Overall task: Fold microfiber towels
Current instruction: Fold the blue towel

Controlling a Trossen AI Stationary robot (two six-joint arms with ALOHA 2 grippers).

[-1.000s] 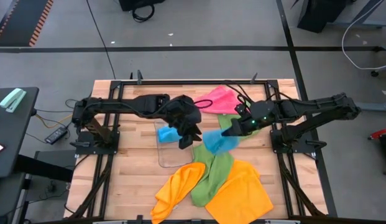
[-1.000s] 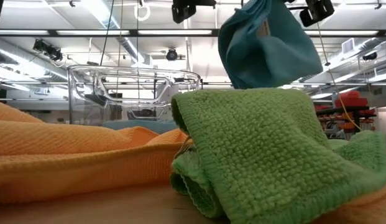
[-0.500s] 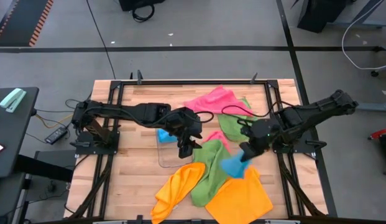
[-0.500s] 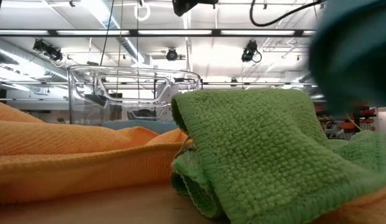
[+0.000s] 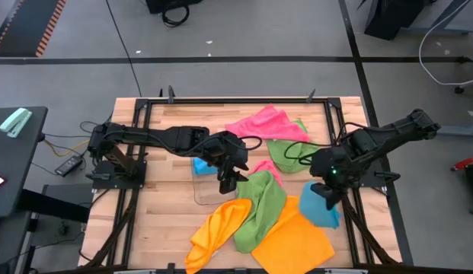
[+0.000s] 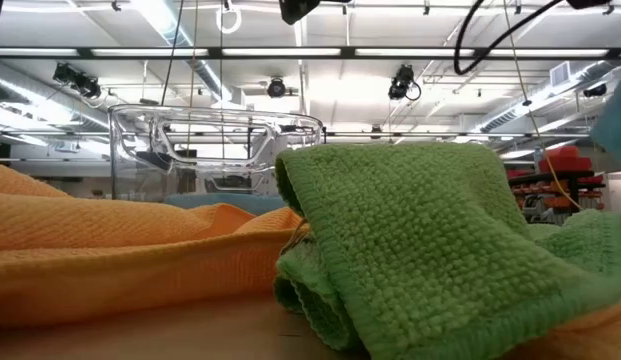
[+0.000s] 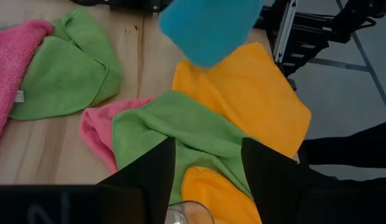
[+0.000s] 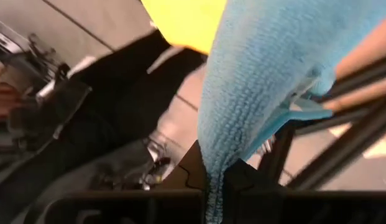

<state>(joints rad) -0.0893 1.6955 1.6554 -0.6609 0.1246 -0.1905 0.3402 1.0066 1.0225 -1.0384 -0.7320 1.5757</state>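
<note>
My right gripper (image 5: 326, 186) is shut on a sky blue microfiber towel (image 5: 321, 207), which hangs bunched over the right edge of an orange towel (image 5: 293, 240) near the table's right side. My left gripper (image 5: 230, 180) stands open above the clear plastic tray (image 5: 208, 189), with nothing between its fingers (image 7: 156, 171). Another blue towel (image 5: 201, 164) lies in the tray. A green towel (image 5: 264, 204) lies crumpled across a second orange towel (image 5: 217, 230). At the far side lie a pink towel (image 5: 263, 122) and another green one (image 5: 286, 152). My right gripper pinches a bunched fold of the blue towel (image 8: 212, 163) between its two fingers, slanting down from above. The towel hangs slack below and in front of the fingers (image 8: 242, 180). Whether its lower end rests on the orange towel, I cannot tell.
A small pink towel (image 7: 96, 127) peeks out from under the green one at the table's middle. Black frame rails (image 5: 350, 213) run along the table's right side, close to my right gripper. Bare wood (image 5: 164, 221) shows at the near left.
My right gripper has carried the blue towel from the table's middle toward the right and near edges, tipping and turning as it went. The towel has left the low view's centre and now shows only at its right edge.
</note>
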